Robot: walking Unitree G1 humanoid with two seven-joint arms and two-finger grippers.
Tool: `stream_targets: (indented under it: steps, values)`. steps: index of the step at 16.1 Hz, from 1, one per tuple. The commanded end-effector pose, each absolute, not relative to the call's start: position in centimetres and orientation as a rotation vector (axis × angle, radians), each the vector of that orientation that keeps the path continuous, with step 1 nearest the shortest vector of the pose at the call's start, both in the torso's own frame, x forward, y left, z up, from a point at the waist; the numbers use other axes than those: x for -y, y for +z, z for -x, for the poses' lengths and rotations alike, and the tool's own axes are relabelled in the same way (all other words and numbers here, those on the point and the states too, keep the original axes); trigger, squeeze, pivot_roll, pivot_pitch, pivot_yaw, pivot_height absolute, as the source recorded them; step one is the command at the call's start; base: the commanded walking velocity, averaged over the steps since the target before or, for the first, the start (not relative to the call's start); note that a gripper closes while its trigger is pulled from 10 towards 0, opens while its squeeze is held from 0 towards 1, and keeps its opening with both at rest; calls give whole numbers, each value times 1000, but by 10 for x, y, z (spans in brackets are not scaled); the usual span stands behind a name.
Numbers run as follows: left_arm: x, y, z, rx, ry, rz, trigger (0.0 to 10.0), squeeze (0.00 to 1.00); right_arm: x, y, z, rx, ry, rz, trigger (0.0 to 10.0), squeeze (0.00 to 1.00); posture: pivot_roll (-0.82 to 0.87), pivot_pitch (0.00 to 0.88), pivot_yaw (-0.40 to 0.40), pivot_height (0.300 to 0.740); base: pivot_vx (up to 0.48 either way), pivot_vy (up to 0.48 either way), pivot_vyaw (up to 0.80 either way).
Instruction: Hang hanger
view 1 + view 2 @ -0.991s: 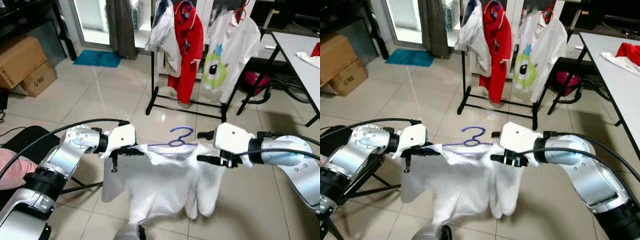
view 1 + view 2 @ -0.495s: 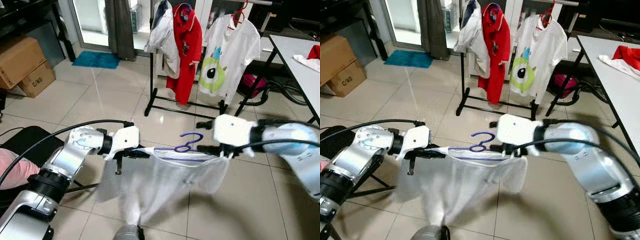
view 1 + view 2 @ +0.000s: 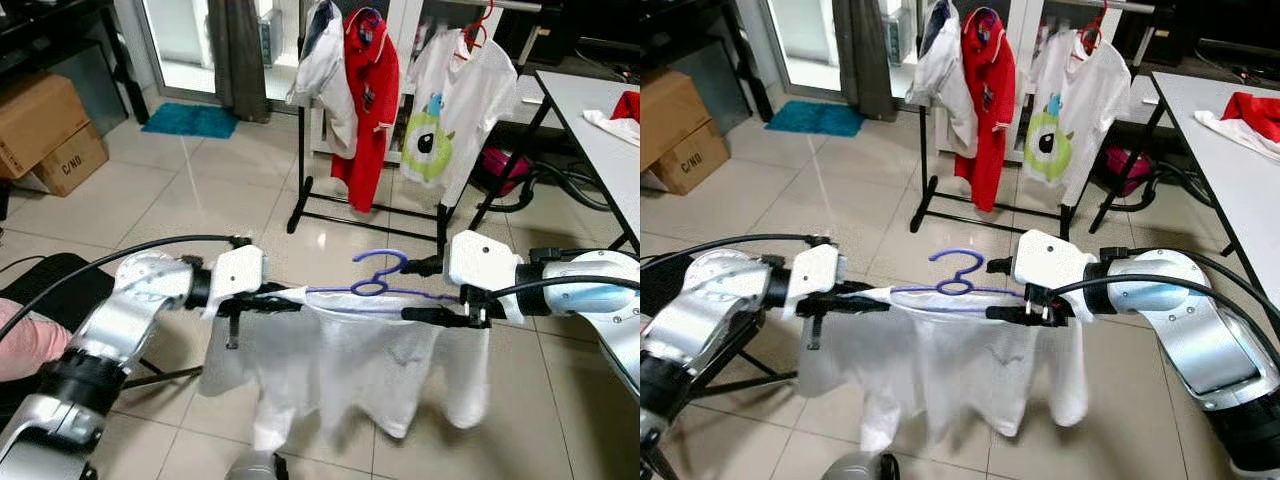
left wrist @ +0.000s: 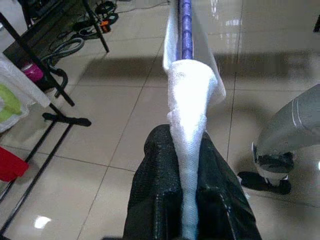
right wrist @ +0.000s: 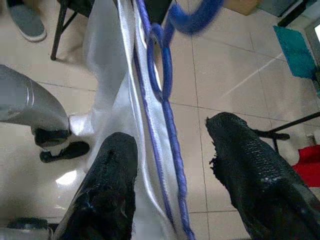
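Tiled floor lies between me and the clothes rack (image 3: 372,120), and well short of it I hold the purple hanger (image 3: 378,285) level — left gripper (image 3: 262,300) clamped on the white shirt's (image 3: 350,365) shoulder, right gripper (image 3: 425,314) jaws parted around the hanger bar — so the hook stays upright for hanging.

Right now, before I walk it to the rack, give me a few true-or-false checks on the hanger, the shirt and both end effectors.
1. The purple hanger carries a white shirt. True.
2. The left end effector is open and clear of the fabric. False: its fingers are shut on the shirt's edge.
3. The right end effector is open, its fingers on either side of the hanger. True.
4. The hanger already hangs on the clothes rack. False: it is held out above the floor, short of the rack.
5. The rack holds a red garment. True.
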State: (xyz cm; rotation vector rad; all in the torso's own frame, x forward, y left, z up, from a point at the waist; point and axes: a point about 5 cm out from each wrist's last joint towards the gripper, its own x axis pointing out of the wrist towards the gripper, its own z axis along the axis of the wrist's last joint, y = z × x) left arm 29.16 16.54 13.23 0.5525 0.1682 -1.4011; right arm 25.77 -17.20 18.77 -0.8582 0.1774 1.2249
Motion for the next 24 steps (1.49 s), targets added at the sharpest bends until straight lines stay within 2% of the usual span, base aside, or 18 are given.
stream_targets:
  steps: [1, 3, 5, 7, 10, 11, 13, 17, 19, 20, 21, 22, 24]
  values:
    - [-166, 141, -292, -121, -1398, -556, 0, 0, 175, 191, -259, -169, 1211, 837, 10000, 0, -24, 0, -9, 740, 0, 0, 0]
    - [-168, 142, -289, -114, -1400, -537, 0, 0, 176, 195, -258, -160, 1223, 788, 10000, 0, -24, 0, -9, 740, 0, 0, 0]
    - [-173, 142, -287, -125, -1382, -531, 0, 0, 185, 196, -261, -179, 1182, 811, 10000, 0, -14, 0, -20, 740, 0, 0, 0]
    - [-177, 141, -288, -136, -1337, -533, 0, 0, 196, 196, -264, -208, 1072, 769, 10000, 0, -12, 0, -26, 740, 0, 0, 0]
    - [-180, 138, -293, -127, -1223, -505, 0, 0, 211, 189, -254, -266, 894, 592, 10000, 0, -7, 0, -28, 740, 0, 0, 0]
    - [-178, 134, -295, -118, -1157, -470, 0, 0, 213, 178, -245, -301, 772, 475, 10000, 0, -18, 0, -11, 740, 0, 0, 0]
    - [-172, 131, -298, -106, -1103, -464, 0, 0, 204, 166, -247, -323, 632, 376, 10000, 0, -25, 0, 2, 740, 0, 0, 0]
    - [-148, 126, -299, -65, -1030, -450, 0, 0, 168, 144, -256, -340, 425, 190, 10000, 0, -28, 0, 8, 740, 0, 0, 0]
    - [-144, 124, -297, -62, -1009, -419, 0, 0, 169, 138, -261, -357, 295, 177, 9961, 0, -17, 0, 3, 740, 0, 0, 0]
    - [-143, 124, -296, -62, -997, -403, 0, 0, 168, 137, -265, -350, 234, 137, 9137, 0, -7, 5, 1, 740, 0, 0, 0]
    - [-141, 124, -295, -60, -995, -381, 0, 0, 168, 138, -267, -341, 196, 122, 9059, 0, -7, 5, 1, 740, 0, 0, 0]
    - [-140, 125, -292, -63, -995, -358, 0, 0, 167, 142, -272, -321, 126, 98, 10000, 0, 1, 9, -2, 740, 0, 0, 0]
    - [-139, 125, -287, -72, -1011, -320, 0, 0, 163, 145, -278, -301, 91, 61, 10000, 0, 6, 14, -2, 740, 0, 0, 0]
